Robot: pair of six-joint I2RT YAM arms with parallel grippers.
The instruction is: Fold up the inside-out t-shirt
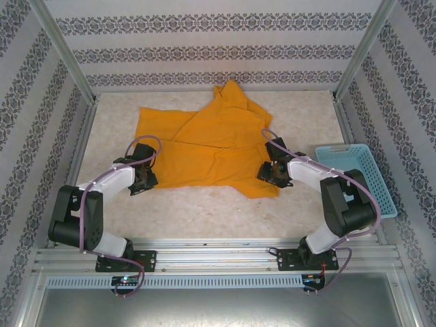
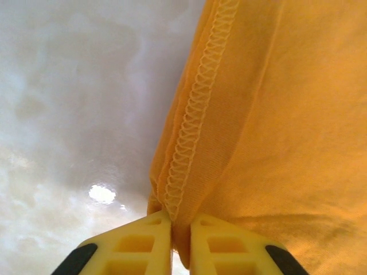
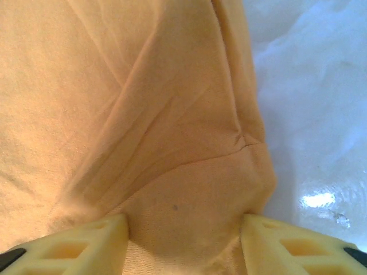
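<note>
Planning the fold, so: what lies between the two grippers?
In the top view, wrinkled t-shirt cloth spans the whole stretch from the left gripper to the right gripper; nothing rests on it.

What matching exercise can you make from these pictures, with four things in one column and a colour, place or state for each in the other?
Things:
1. t-shirt
2. basket
3. left hand
4. right hand

Descriptions:
a. light blue, at the right side
b. shut on a stitched seam
c. open, cloth between its fingers
d. orange, spread out in the middle

Pairs: 1-d, 2-a, 3-b, 4-c.
</note>
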